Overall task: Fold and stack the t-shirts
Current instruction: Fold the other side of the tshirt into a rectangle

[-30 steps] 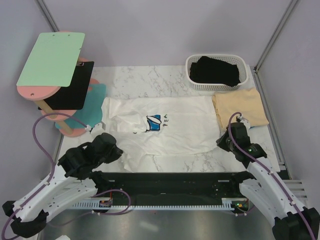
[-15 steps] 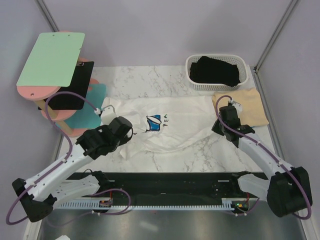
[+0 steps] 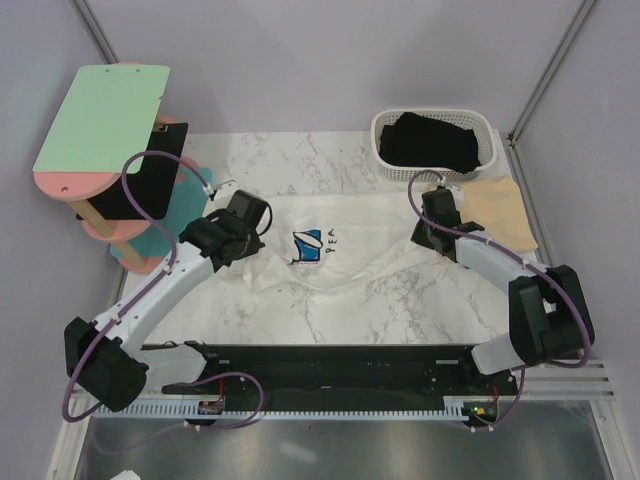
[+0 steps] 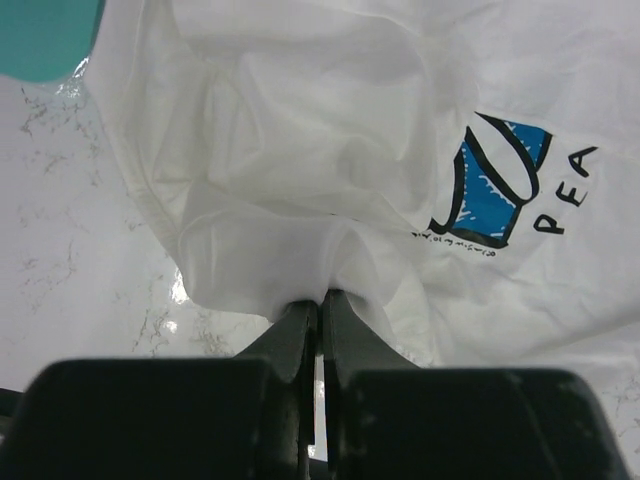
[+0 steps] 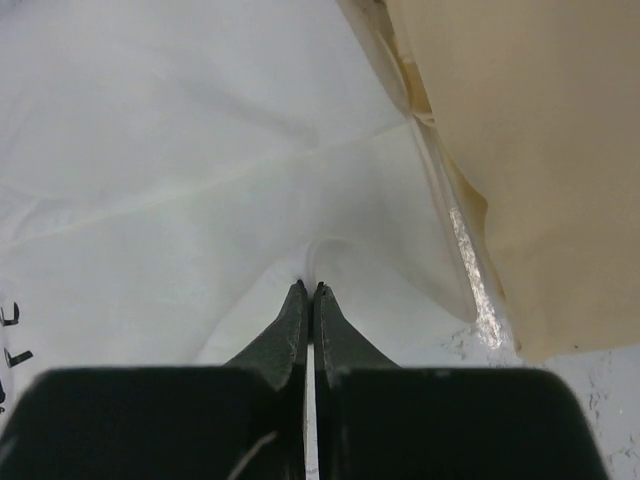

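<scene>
Top external shows you about midway through, by my reading. The white tee [image 3: 345,255] lies spread on the table [image 3: 400,315] between your two grippers, print up, its near edge gathered and drawn in at both corners, so the first fold looks started but not laid down. The tan tee [image 3: 497,207] sits just to the right of the right gripper as a flat rectangle, which I take to be folded. The black tee [image 3: 436,140] is bunched in the basket [image 3: 384,160] beyond the right gripper and looks untouched. Nothing is stacked yet, so you have the white tee to finish, the black tee to fetch and fold, and the pile to build

On the left wrist view, the left gripper [image 4: 320,298] has its jaws pressed together on a puckered wad of the white tee's cloth, which swells out just ahead of the tips; the blue print and the letters PEA lie ahead and to the right of it. On the right wrist view, the right gripper [image 5: 307,288] is likewise clamped tight, with a thin ridge of the white tee rising from between the tips. The tan tee's edge runs close along its right side, near the pinched cloth but not caught in the jaws
</scene>
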You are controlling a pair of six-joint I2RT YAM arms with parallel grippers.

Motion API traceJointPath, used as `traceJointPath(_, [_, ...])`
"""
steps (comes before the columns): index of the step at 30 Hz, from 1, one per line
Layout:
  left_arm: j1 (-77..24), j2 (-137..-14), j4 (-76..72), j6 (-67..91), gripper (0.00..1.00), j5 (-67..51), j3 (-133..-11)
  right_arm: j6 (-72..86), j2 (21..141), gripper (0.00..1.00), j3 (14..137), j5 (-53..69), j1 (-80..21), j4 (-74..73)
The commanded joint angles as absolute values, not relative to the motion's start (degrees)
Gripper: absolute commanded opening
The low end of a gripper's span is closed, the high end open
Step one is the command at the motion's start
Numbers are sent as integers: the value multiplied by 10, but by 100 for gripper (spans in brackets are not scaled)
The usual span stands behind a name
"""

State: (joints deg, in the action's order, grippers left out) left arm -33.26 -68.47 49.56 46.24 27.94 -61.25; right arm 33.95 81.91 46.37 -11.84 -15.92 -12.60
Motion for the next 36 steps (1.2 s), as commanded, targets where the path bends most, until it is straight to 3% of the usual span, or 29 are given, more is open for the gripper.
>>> traceJointPath(1, [-283, -719, 446, 380, 2, 240, -649, 317, 870, 0, 517, -133, -153, -90])
traceJointPath(9, [-251, -793, 436, 341, 2, 223, -699, 321, 947, 0, 561, -128, -140, -95])
traceJointPath(20, [-210, -859, 429, 327, 2, 212, -747, 320, 911, 0, 569, -149, -110, -127])
traceJointPath(32, [-192, -947, 429, 307, 2, 213, -820, 330, 1008, 2, 628, -130, -97, -135])
traceJointPath(35, [-188, -962, 430, 302, 2, 210, -850, 329, 1028, 19, 638, -120, -97, -135])
traceJointPath(36, [-186, -966, 431, 303, 2, 211, -854, 326, 1031, 37, 640, -116, -96, -135])
